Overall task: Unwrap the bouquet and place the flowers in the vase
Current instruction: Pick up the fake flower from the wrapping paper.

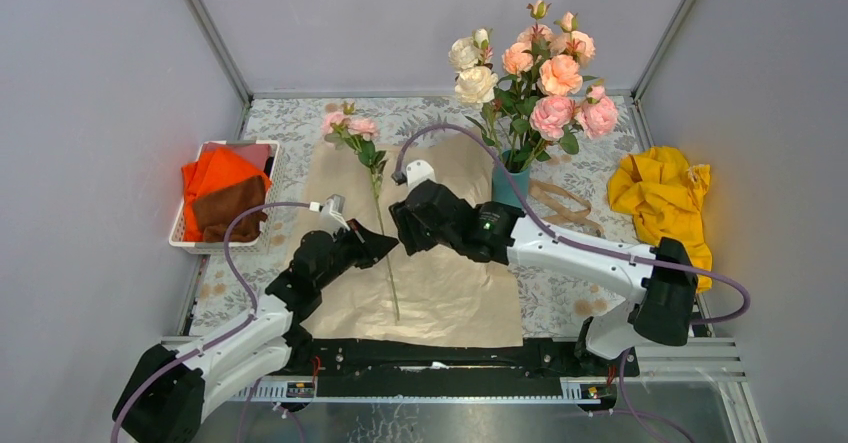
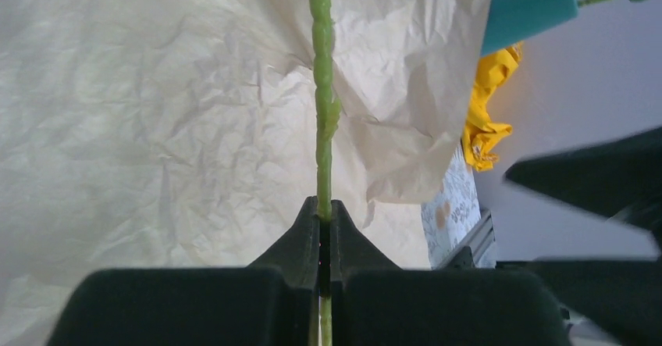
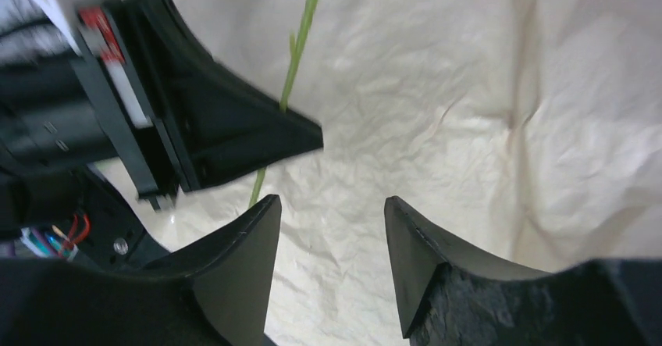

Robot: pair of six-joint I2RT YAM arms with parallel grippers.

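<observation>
- vase (image 1: 508, 187): teal, upright at the far right of the table, taken as reference for everything below
- flowers (image 1: 535, 73): pink, peach and cream roses are stood in the vase, with the heads spread well above its rim
- kraft paper (image 1: 450, 263): unwrapped and laid flat, crinkled, just left of the vase; its far right corner is beside the vase base
- single rose (image 1: 348, 123): held up above the paper, well left of the vase; the pink blooms are at the far edge of the paper and the thin green stem is run towards the near edge
- left gripper (image 2: 322, 213): jaws are closed tight on the stem of the single rose, left of the vase and nearer the arm bases; the stem is seen passing straight between the fingertips
- right gripper (image 3: 332, 205): jaws are held apart with nothing between them and only paper below; it is placed between the left gripper and the vase, just beside the left gripper
- ribbon (image 1: 565, 203): tan, left loose on the table just right of the vase
- yellow cloth (image 1: 660, 193): bunched well right of the vase
- white basket (image 1: 190, 238): orange and brown cloths are held in it, far left of the vase, past the paper
</observation>
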